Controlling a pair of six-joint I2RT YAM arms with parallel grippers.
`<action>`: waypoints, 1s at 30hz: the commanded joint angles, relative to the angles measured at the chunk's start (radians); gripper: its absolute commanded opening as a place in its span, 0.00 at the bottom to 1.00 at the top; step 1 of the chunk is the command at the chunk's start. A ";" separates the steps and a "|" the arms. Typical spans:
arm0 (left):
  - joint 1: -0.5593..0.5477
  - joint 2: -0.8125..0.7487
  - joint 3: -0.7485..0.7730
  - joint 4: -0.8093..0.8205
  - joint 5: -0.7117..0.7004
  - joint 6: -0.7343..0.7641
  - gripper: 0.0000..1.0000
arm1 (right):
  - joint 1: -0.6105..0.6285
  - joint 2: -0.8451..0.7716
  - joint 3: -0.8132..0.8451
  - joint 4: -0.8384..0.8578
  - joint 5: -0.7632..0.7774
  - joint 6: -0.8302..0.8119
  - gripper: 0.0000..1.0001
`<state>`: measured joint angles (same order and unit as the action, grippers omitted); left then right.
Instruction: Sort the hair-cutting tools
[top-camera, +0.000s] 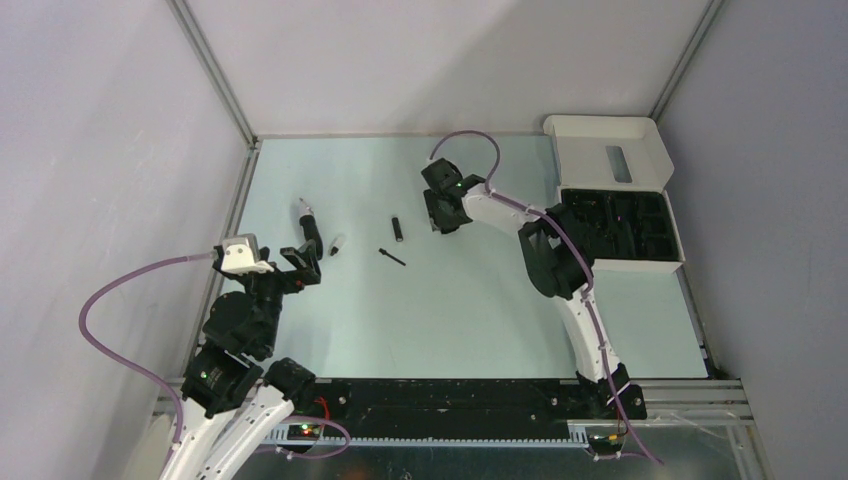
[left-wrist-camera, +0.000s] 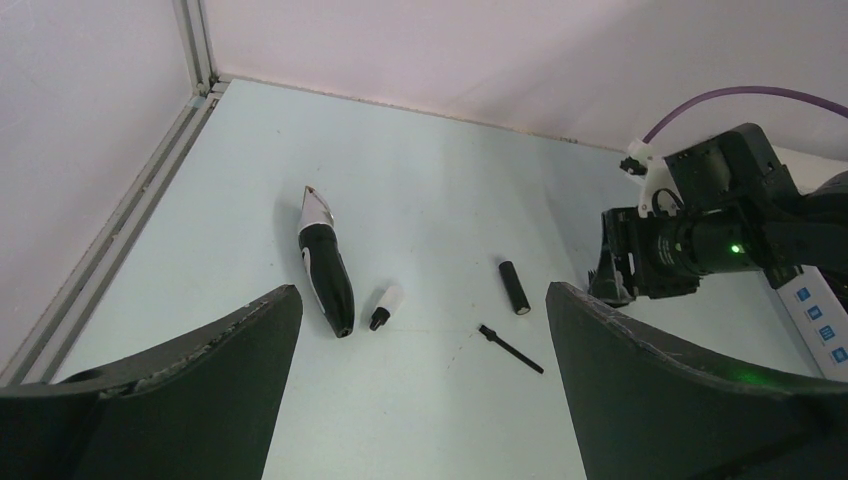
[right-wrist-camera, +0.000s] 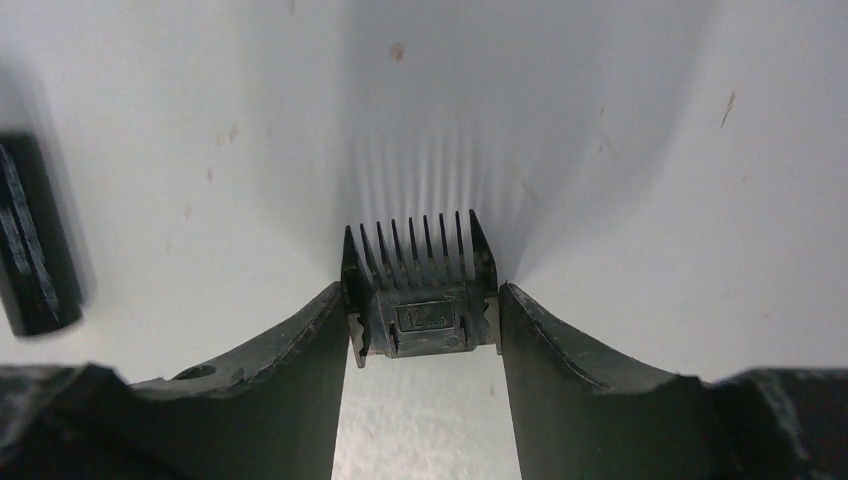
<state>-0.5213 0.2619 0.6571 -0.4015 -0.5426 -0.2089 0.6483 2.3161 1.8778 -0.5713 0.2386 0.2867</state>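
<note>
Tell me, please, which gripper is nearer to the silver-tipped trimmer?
Left. The left gripper is open high above the table, short of the trimmer; the right gripper is off to its right, gripping the comb attachment.

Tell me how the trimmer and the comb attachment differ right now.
The trimmer is long and tapered with a silver tip; the comb attachment is short, squarish and toothed. The trimmer lies free on the table; the comb attachment sits between the right gripper's fingers. Both are mostly black.
</note>
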 joint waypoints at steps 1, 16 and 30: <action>0.005 0.012 0.011 0.038 0.010 0.017 1.00 | 0.026 -0.118 -0.076 -0.075 -0.093 -0.121 0.23; 0.007 0.014 0.012 0.036 0.015 0.018 1.00 | 0.111 -0.360 -0.358 -0.134 0.004 -0.208 0.72; 0.010 0.017 0.012 0.036 0.023 0.017 1.00 | 0.185 -0.339 -0.396 -0.069 -0.006 -0.272 0.48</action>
<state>-0.5167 0.2665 0.6571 -0.3981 -0.5358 -0.2089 0.8406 1.9591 1.4788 -0.6769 0.2459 0.0452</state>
